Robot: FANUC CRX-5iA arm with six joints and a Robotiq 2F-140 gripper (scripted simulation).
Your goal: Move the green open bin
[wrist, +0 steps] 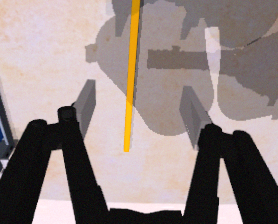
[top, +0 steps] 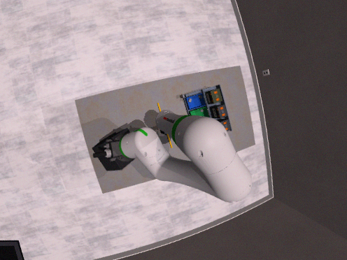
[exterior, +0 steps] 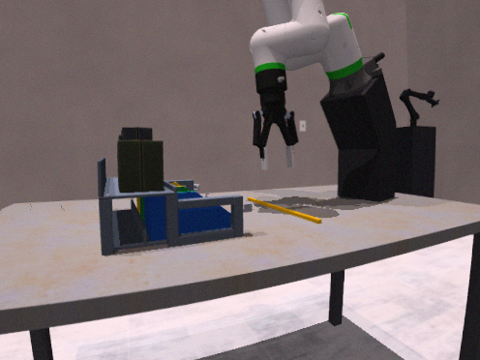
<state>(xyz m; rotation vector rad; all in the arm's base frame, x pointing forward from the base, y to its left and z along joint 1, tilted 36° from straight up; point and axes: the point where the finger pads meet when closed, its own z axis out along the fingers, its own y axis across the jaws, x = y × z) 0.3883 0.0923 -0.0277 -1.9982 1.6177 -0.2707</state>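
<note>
The green open bin (top: 199,112) sits in the grey shelf (exterior: 208,239), partly hidden by the arm in the top view; only a sliver of its green edge shows in the exterior view. A blue bin (top: 194,101) (exterior: 205,213) stands beside it in the shelf. A thin yellow edge of another bin shows behind them in the exterior view. My gripper (exterior: 277,161) (wrist: 138,95) is open and empty, pointing down, high above the table top (exterior: 310,246) and to the open-front side of the shelf. Any parts in the green bin cannot be made out.
A yellow strip (top: 159,107) (exterior: 285,210) (wrist: 132,75) lies on the table between the shelf and the robot base (exterior: 363,144), below my gripper. Dark boxes (exterior: 140,165) with orange marks stand on the shelf's upper level. The shelf's corner shows at the wrist view's left edge.
</note>
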